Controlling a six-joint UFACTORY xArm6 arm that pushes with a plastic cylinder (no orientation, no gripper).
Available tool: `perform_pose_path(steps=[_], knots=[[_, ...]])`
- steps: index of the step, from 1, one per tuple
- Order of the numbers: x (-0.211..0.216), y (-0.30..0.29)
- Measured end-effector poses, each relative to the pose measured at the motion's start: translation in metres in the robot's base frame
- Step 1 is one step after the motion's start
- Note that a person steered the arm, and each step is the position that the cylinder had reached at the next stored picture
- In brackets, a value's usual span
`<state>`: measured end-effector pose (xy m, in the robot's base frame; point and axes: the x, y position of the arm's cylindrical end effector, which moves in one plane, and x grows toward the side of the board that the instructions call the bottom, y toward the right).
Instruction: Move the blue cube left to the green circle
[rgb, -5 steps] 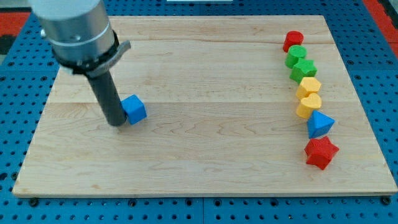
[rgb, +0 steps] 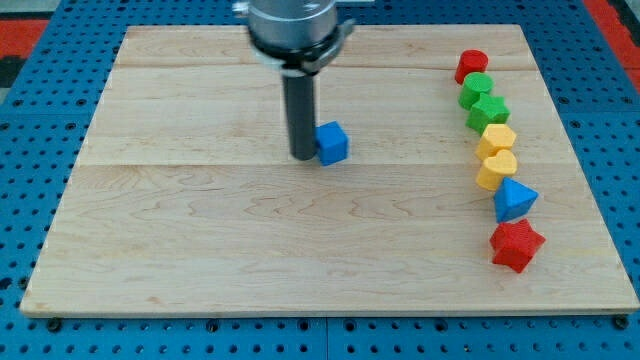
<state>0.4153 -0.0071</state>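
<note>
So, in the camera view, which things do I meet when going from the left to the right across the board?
My tip → blue cube → the column of blocks at the view's right, which overlap too much in this direction to order.

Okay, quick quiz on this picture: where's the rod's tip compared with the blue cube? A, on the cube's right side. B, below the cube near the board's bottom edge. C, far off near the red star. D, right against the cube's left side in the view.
D: my tip stands directly against the view's left side of the blue cube, near the middle of the board.

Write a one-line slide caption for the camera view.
My tip touches the blue cube's left side, far from the green circle.
</note>
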Motion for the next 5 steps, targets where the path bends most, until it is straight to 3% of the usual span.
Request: perform_pose_path(steps=[1, 2, 3, 4, 5], knots=[[-0.024, 0.057], [0.006, 0.064], [0.004, 0.068], [-0.025, 0.101], [-0.019, 0.133]])
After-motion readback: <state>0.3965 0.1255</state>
